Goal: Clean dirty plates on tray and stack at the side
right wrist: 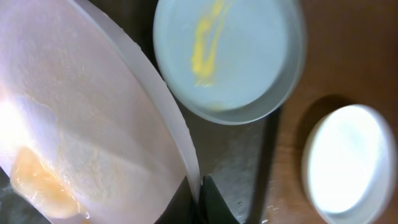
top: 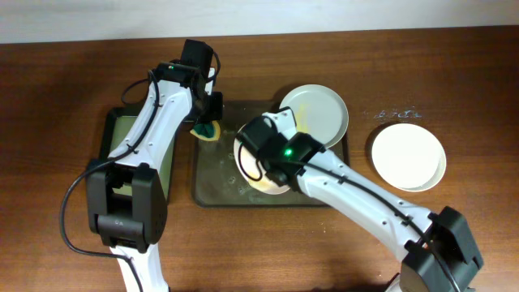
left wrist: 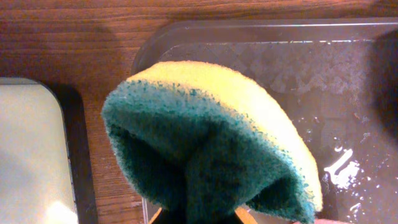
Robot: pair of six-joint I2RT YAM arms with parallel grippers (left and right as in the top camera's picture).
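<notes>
The left hand (top: 206, 122) is clamping a green-and-yellow sponge (left wrist: 211, 143) and folding it, so the dark green scouring side is bulging out with the yellow foam behind it. It is hanging over the far left corner of the tray (top: 215, 185), close to the rim. I cannot tell whether the sponge is touching anything there. The tray's floor is glistening with wet streaks and flecks of white foam.

The right hand (right wrist: 196, 199) is pinching the rim of the tilted plate (right wrist: 81, 112), with a dark finger (right wrist: 214, 205) showing on each side of the edge. That plate is leaning over the middle of the tray and carrying an orange-yellow smear low on its face. The arm is hiding much of it from above, so I cannot say whether its lower edge is resting on the tray.

The smeared plate (top: 320, 109) is lying flat at the far right corner of the tray, overlapping the rim, with a yellow streak across it. The clean plate (top: 408, 156) is sitting on the bench (top: 65, 81) to the right of the tray, apart from it. To the left of the tray, a narrow tray (top: 113, 134) with a pale green inside is lying under the left arm.
</notes>
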